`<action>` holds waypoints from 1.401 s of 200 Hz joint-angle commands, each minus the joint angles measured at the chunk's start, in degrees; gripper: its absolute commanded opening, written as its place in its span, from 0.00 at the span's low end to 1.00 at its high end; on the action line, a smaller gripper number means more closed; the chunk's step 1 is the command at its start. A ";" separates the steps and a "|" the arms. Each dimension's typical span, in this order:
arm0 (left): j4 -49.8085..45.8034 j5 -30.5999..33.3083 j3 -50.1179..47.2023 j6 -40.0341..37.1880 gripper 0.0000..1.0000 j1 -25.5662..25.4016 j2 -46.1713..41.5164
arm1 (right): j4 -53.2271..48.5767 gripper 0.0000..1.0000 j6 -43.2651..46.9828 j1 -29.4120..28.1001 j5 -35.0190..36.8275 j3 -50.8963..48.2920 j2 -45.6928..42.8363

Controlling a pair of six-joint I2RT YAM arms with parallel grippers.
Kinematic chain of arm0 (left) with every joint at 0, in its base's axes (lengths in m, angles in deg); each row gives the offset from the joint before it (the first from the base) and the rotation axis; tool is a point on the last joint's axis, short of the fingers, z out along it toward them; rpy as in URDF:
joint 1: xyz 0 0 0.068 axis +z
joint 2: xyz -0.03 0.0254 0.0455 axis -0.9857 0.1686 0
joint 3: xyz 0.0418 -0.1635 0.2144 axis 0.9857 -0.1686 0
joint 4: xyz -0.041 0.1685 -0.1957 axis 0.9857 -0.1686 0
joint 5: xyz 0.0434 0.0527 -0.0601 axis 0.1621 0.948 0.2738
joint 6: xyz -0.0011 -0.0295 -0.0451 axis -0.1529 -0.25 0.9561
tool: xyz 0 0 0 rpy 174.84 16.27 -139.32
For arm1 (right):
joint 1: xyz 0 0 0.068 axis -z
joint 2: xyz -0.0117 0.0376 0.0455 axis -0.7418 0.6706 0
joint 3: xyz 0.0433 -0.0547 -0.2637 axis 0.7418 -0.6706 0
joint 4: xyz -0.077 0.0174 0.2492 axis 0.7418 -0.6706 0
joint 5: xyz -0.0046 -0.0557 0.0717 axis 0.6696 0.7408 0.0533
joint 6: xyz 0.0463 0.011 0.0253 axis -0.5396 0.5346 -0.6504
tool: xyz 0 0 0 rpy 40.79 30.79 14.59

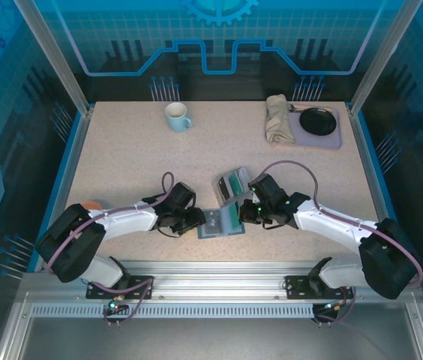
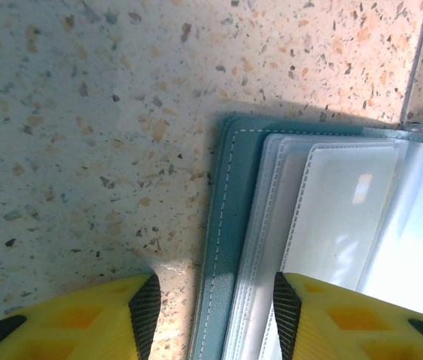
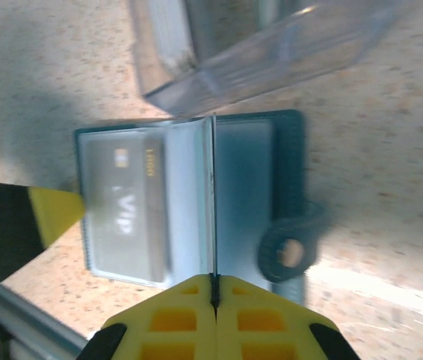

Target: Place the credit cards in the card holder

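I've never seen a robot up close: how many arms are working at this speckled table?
2. The left arm's gripper hovers open over the left edge of the open blue-teal folding card holder; the right arm's gripper pinches one clear inner page.

Bright overhead light, blurred right-wrist view

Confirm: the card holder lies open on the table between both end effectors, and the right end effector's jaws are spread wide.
Wrong on the jaws: the right end effector is shut, fingers pressed together, apparently pinching a clear leaf, as the right wrist view shows. The card holder does lie open on the table between it and the left end effector.
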 commanded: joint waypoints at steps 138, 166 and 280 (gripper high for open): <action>1.51 -2.84 1.19 -1.36 0.42 -0.45 4.70 | 15.56 0.01 -5.95 -2.91 -5.38 -4.26 -4.35; 1.38 -2.86 1.02 -1.54 0.42 -0.46 5.14 | 20.02 0.01 -7.38 -3.03 -6.41 -6.38 -1.48; 0.86 -2.84 0.75 -1.64 0.41 -0.52 5.05 | 22.95 0.01 -7.04 -4.63 -4.43 -9.93 4.90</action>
